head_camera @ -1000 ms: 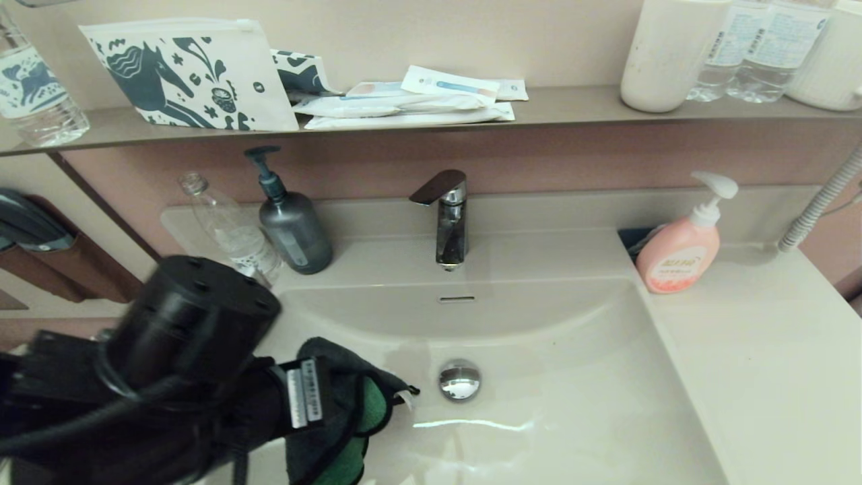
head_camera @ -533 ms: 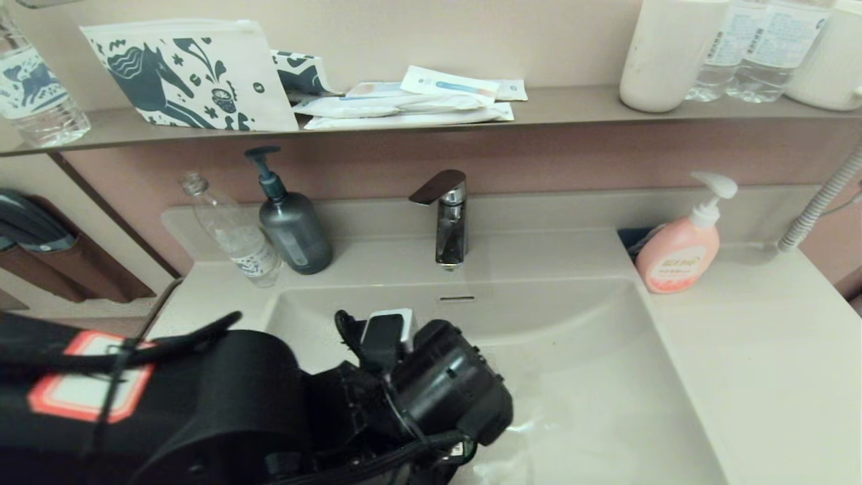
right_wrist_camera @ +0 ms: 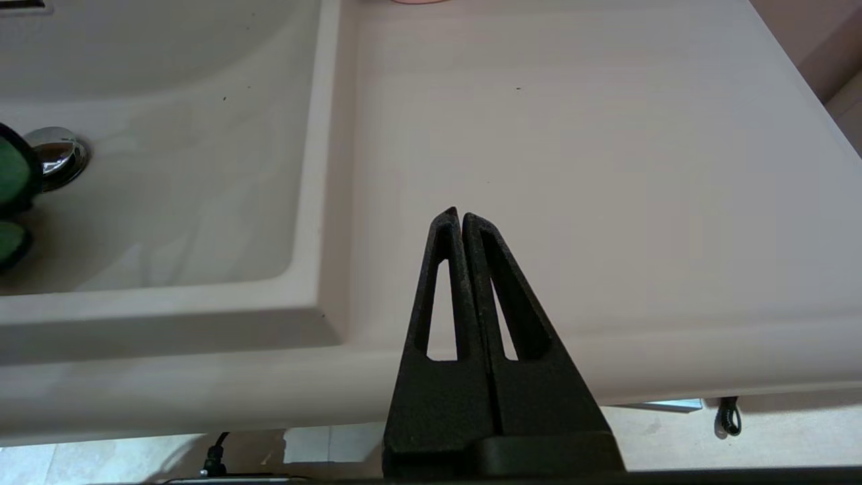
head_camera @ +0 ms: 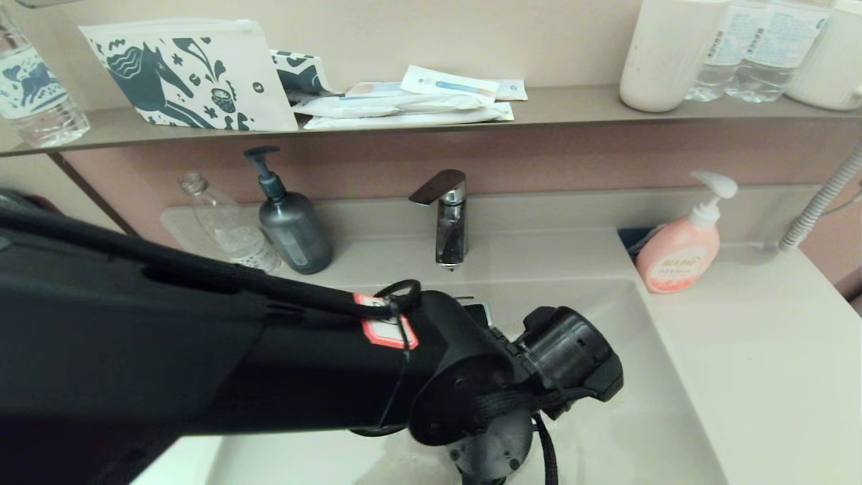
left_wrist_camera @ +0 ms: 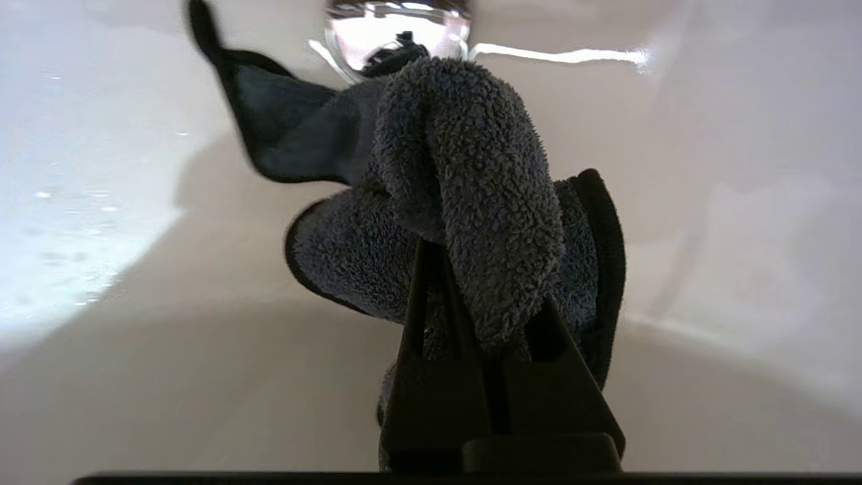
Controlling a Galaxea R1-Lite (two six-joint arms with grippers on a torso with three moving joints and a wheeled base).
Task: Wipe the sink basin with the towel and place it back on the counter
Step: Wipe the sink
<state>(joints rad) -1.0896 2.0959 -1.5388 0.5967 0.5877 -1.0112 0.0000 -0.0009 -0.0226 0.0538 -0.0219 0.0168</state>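
Observation:
My left arm reaches across the off-white sink basin (head_camera: 626,417) from the left, and its wrist hides the towel in the head view. In the left wrist view my left gripper (left_wrist_camera: 485,276) is shut on a bunched fold of the dark grey towel (left_wrist_camera: 465,175). The towel hangs low in the basin (left_wrist_camera: 135,337), right by the chrome drain plug (left_wrist_camera: 397,27). My right gripper (right_wrist_camera: 459,215) is shut and empty, parked over the front edge of the counter (right_wrist_camera: 606,168), right of the basin. From there the towel's green face (right_wrist_camera: 10,175) shows beside the drain plug (right_wrist_camera: 57,155).
A chrome faucet (head_camera: 448,215) stands behind the basin. A grey pump bottle (head_camera: 293,229) and a clear bottle (head_camera: 232,232) stand at the back left. A pink soap pump (head_camera: 680,249) is at the back right of the counter (head_camera: 754,350). The wall shelf (head_camera: 572,108) holds pouches and bottles.
My left arm has swept from the basin's left side rightward across it with the towel, and now covers the drain and the towel in the head view.

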